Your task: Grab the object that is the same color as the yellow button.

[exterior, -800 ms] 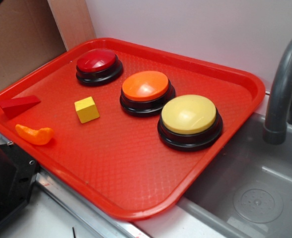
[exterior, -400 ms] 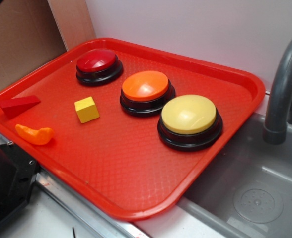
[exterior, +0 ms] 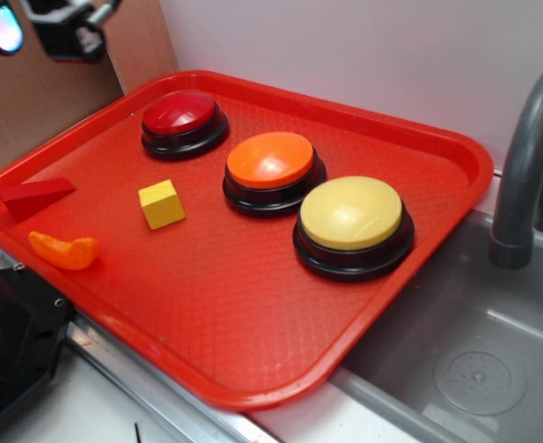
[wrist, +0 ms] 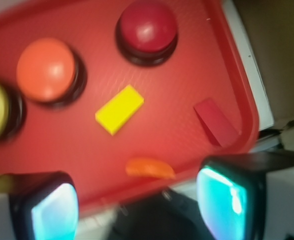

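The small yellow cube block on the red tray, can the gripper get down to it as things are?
Probably yes. The small yellow cube block sits alone on the red plastic tray, nothing over it; the gripper hangs above, fingers apart.

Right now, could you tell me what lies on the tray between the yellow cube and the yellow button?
The orange button sits partly between yellow cube and yellow button, slightly behind their line, in the exterior view.

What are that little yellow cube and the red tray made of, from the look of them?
The cube looks like painted wood or solid plastic: flat matte faces, crisp edges, no gloss; I can't tell which. The tray looks like molded plastic: fine pebbled grid texture, soft sheen, rounded raised rim.
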